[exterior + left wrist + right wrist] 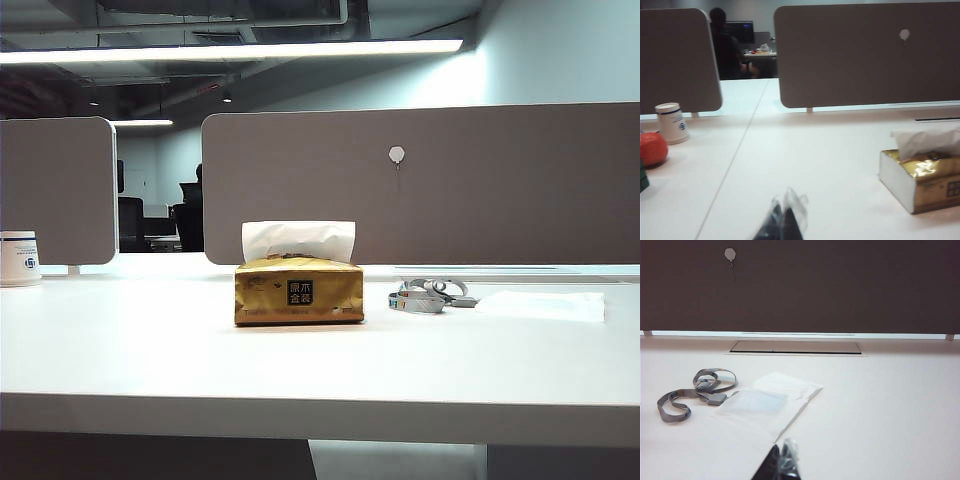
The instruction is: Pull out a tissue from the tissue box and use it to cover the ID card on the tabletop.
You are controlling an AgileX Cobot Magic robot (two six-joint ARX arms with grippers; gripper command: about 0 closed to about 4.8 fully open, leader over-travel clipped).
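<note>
The gold tissue box stands mid-table with a white tuft sticking out of its top; the left wrist view shows the tissue box too. To its right a white tissue lies flat on the white tabletop. In the right wrist view the tissue lies over the ID card, whose pale blue face shows faintly through it. The grey lanyard coils out beside it. My right gripper is shut and empty, just short of the tissue's corner. My left gripper is shut and empty, left of the box.
A white cup with a blue logo and a red-orange round object sit at the far left. Grey-brown divider panels close off the back of the desk. A cable slot runs along the desk below the panel.
</note>
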